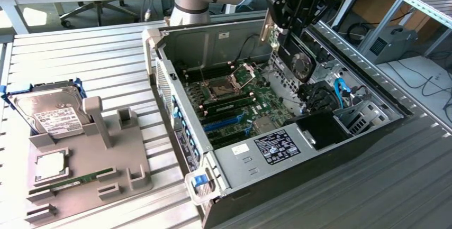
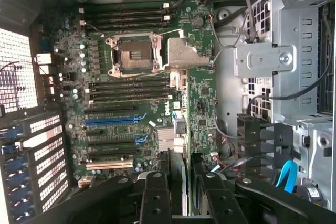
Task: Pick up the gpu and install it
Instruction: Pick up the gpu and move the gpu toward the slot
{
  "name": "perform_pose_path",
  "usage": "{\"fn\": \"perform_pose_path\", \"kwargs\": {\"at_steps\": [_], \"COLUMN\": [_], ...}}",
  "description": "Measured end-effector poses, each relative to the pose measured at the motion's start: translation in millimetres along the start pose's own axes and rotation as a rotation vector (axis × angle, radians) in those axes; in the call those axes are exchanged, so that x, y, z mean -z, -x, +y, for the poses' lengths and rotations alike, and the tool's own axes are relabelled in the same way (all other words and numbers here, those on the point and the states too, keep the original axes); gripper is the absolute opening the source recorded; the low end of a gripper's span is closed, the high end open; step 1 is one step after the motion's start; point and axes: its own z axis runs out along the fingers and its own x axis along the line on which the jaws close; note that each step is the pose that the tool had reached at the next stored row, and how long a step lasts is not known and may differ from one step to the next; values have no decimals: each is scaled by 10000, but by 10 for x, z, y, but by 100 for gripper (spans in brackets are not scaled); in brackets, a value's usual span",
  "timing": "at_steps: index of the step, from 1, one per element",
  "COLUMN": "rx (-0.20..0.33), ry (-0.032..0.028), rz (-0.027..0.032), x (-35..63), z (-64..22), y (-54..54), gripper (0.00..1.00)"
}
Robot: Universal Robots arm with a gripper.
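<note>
Pickup looks done: your claw (image 1: 291,25) pinches the gpu (image 1: 302,62) over the open case (image 1: 166,81); it is not yet seated.

place: robotics lab | evidence: slatted metal bench (image 1: 84,60); office chair (image 1: 94,10)

The tabletop (image 1: 84,54) is ribbed matt silver metal, the computer case (image 1: 211,41) dull grey sheet metal around a green motherboard (image 2: 199,98), the hard drive (image 1: 50,110) silver metal with a white paper label, the stand (image 1: 106,155) matt grey plastic, and the gpu (image 1: 302,62) and pincer (image 2: 181,182) matt black.
</note>
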Motion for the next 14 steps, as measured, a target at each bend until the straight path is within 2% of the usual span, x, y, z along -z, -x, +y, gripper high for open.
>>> {"fn": "perform_pose_path", "kwargs": {"at_steps": [8, 14], "rx": [158, 319], "ry": [-7, -13], "rz": [-5, -11], "x": [-35, -57], "z": [16, 73], "y": [-2, -6], "gripper": [27, 27]}}
